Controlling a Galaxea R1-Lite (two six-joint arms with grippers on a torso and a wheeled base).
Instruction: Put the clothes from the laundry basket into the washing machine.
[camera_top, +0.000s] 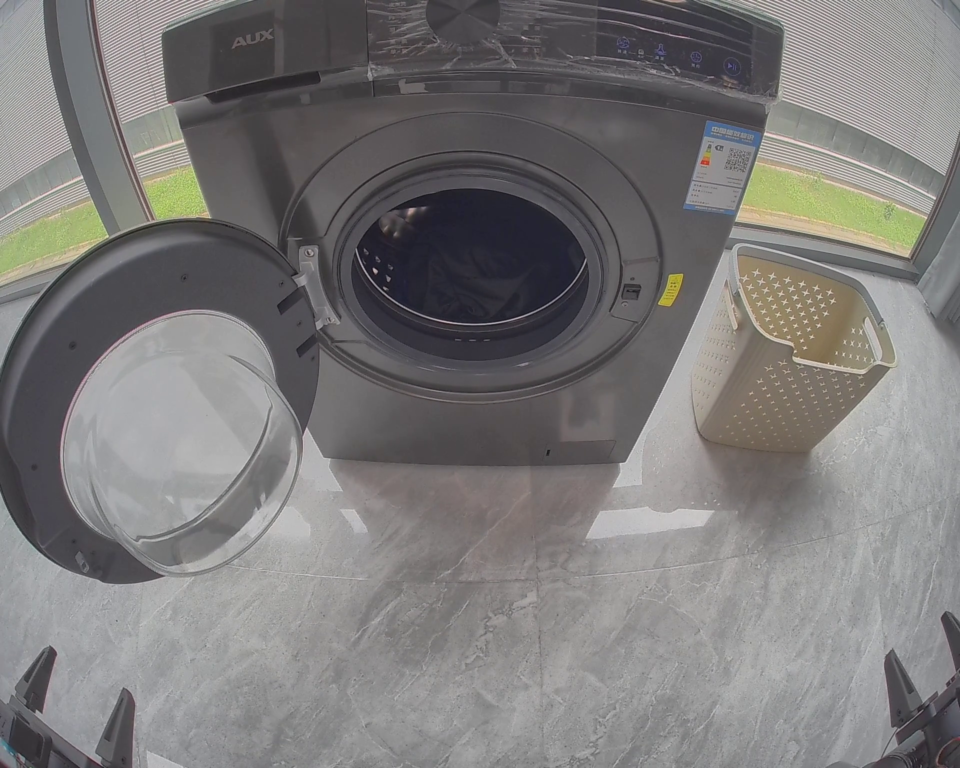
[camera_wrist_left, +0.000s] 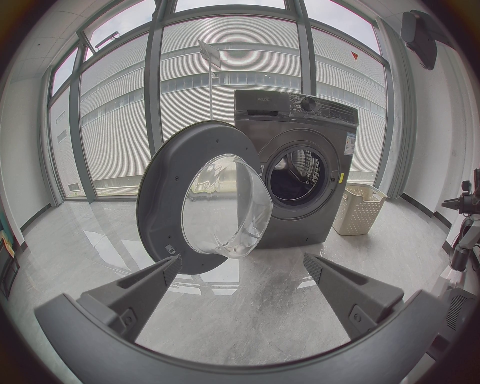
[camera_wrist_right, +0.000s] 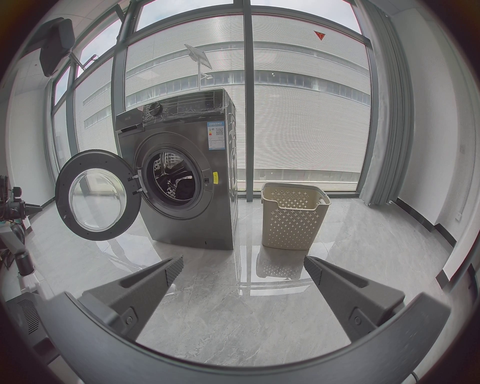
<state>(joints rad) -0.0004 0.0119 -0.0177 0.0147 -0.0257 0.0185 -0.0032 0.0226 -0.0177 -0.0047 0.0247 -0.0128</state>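
Observation:
A grey washing machine (camera_top: 470, 120) stands ahead with its round door (camera_top: 150, 400) swung wide to the left. Dark clothes (camera_top: 480, 265) lie inside the drum. A cream laundry basket (camera_top: 790, 350) sits on the floor to the machine's right; I see nothing in the part of its inside that shows. My left gripper (camera_wrist_left: 242, 265) hangs low at the near left, open and holding nothing. My right gripper (camera_wrist_right: 243, 267) is low at the near right, also open with nothing between its fingers. The machine (camera_wrist_right: 185, 170) and basket (camera_wrist_right: 294, 215) lie well ahead of both.
Glossy grey marble floor (camera_top: 520, 620) stretches between me and the machine. Tall windows (camera_wrist_right: 310, 100) run behind the machine and basket. The open door (camera_wrist_left: 200, 200) juts into the floor space at the left.

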